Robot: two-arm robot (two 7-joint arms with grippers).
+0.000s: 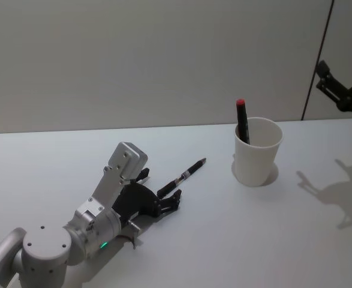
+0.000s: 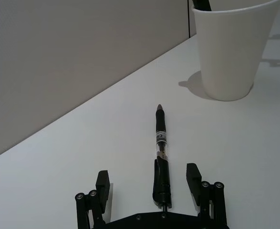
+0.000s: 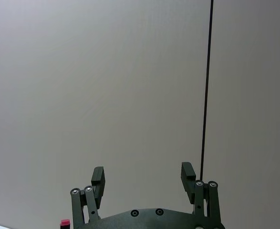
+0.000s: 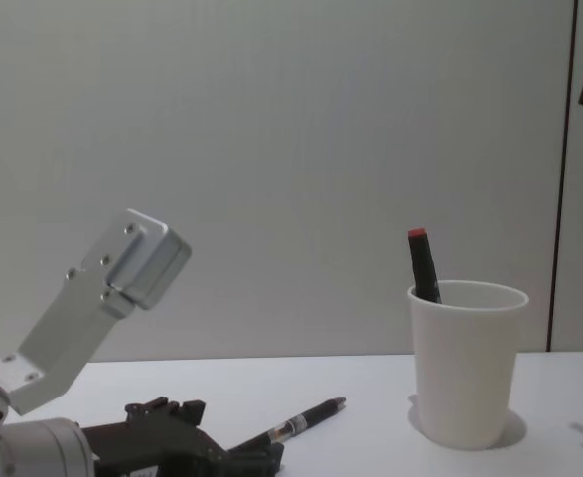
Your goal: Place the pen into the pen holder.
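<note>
So this looks like the grab step, with nothing picked up yet. The black pen (image 2: pixel 160 136) is lying flat on the white table (image 1: pixel 223 240), off to the left of the paper cup (image 1: pixel 258 157), with its tip aimed roughly toward the cup. The left gripper (image 2: pixel 148 180) is down at table level on the end of the pen farthest from the cup. Its jaws are spread wide, one on each side of the barrel, with a visible gap both sides, so it isn't gripping. The right gripper (image 3: pixel 142 172) is parked up high on the cup's right, spread too and holding nothing. My guess for the next move: pinch the barrel, lift, tip the pen upright and carry it over the cup's rim. One thing to watch is the red-capped marker (image 1: pixel 242 122) already leaning inside at the cup's left side. I'd aim for the free space beside it.
</note>
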